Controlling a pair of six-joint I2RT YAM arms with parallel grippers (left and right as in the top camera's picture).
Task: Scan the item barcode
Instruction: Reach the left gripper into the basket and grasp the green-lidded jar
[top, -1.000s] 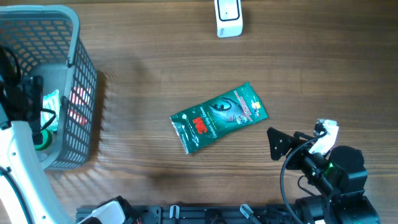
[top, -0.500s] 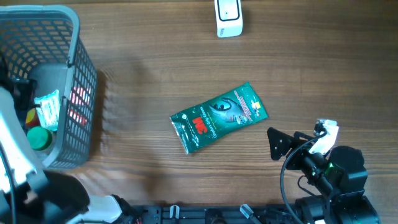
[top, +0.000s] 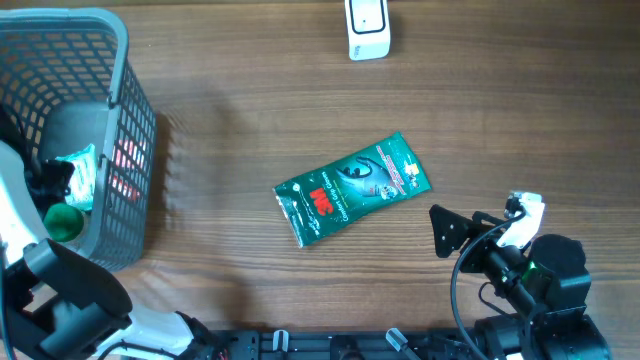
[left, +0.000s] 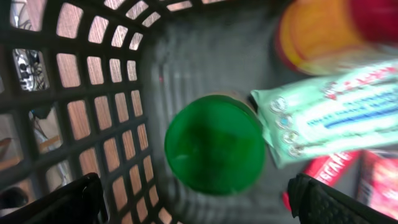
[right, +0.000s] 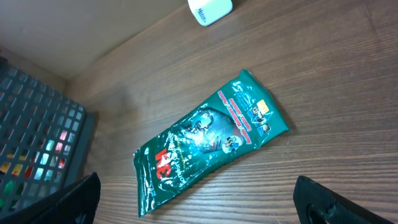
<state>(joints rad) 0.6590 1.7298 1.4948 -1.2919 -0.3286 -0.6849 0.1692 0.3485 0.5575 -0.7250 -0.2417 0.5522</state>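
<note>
At the desk's left edge, inside the basket (top: 135, 130), my left gripper (left: 199, 202) has slid along to hang wide open over a green lid (left: 214, 143), grasping nothing. The green pouch (top: 352, 187) lies unmoved mid-desk, well short of the scanner (top: 368, 28) at the far edge. My right gripper (right: 199, 208) waits, spread and empty; no scan looks begun.

Packet (top: 352, 187) at the table (top: 250, 100) centre, basket (top: 140, 150) far left, scanner (top: 368, 28) at the far edge behind the packet
</note>
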